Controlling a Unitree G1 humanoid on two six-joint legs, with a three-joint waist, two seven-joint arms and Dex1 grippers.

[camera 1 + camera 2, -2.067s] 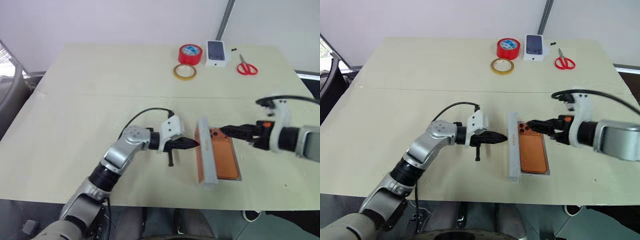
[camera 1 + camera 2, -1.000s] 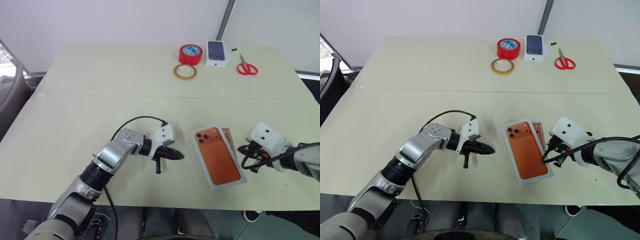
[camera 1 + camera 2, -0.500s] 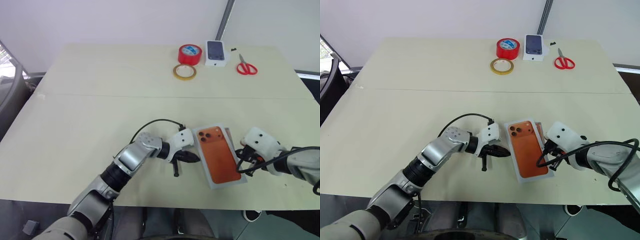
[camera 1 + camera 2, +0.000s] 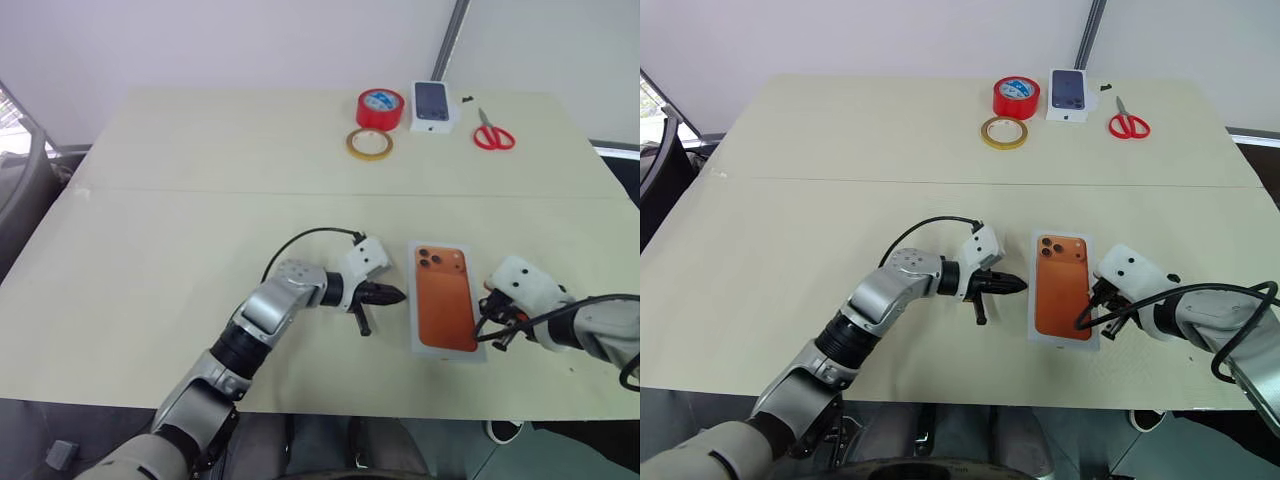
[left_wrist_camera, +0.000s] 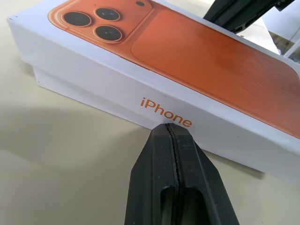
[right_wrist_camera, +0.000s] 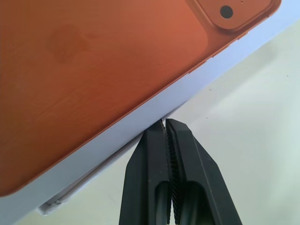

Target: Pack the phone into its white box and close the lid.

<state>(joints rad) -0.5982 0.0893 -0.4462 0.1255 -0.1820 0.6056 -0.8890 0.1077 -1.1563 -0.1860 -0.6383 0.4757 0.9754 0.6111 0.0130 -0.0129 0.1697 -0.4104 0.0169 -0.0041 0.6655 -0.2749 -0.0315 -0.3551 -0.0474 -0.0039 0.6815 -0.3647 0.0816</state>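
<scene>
- Since two seconds back, lid [image 4: 445, 297] has gone from standing on edge beside the phone to lying flat, orange picture up; it was skewed a second ago, now squared on the box.
- Left pincer [image 4: 397, 295] has shifted right and now sits at the lid's left long wall; right arm has swung from reaching across to low at the lid's right side.
- Lid rests over the box [image 5: 51, 80] at the near middle of the desk [image 4: 200, 200]; in the left wrist view a strip of the box's lower wall shows under the lid's edge, so the lid is not fully down there.
- Phone is hidden under the lid; cannot see it.
- Left pincer: fingers pressed together, holding nothing, tips touching the lid's side wall at the "iPhone" print.
- Right pincer [image 6: 164, 125]: fingers together, empty, tips at the lower edge of the lid's right wall.
- Far end of desk: red tape roll [image 4: 381, 107], yellow tape ring [image 4: 370, 144], small white box [image 4: 434, 105], red scissors [image 4: 493, 132], all well apart from the lid.
</scene>
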